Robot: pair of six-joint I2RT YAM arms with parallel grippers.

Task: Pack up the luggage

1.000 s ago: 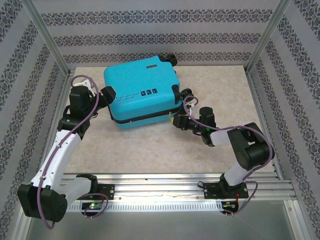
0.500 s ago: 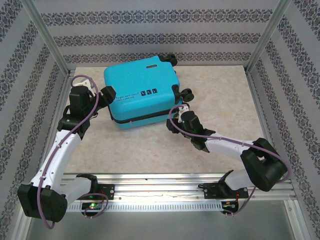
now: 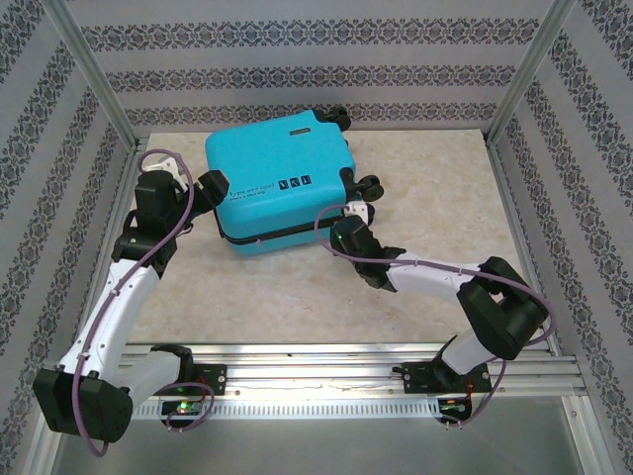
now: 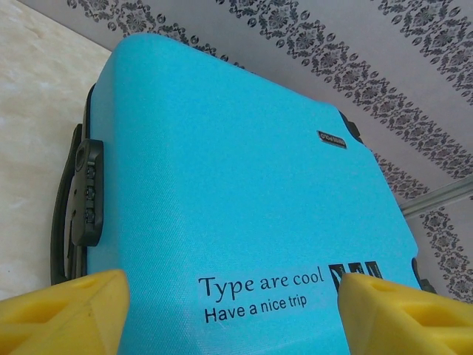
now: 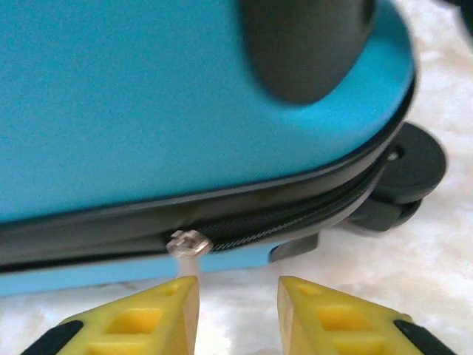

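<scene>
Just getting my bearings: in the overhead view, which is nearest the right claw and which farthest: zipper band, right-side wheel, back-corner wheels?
From the right claw:
1. Zipper band, along the front side of the suitcase, right at the claw.
2. Right-side wheel, just beyond the claw.
3. Back-corner wheels, at the far edge.

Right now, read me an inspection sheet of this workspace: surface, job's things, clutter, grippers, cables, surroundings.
Surface: table, pale marbled top.
Job's things: luggage, turquoise, lying flat, lid down; silver zipper pull on the black zipper band, not far from a wheel.
Clutter: nothing seen.
Grippers: left gripper open, at the luggage's left edge; right gripper open, fingertips just below the zipper pull, not clamped on it.
Cables: purple cables loop off both arms, the right arm's loop close to the luggage.
Surroundings: patterned walls, metal frame posts, rail at the near edge.
</scene>
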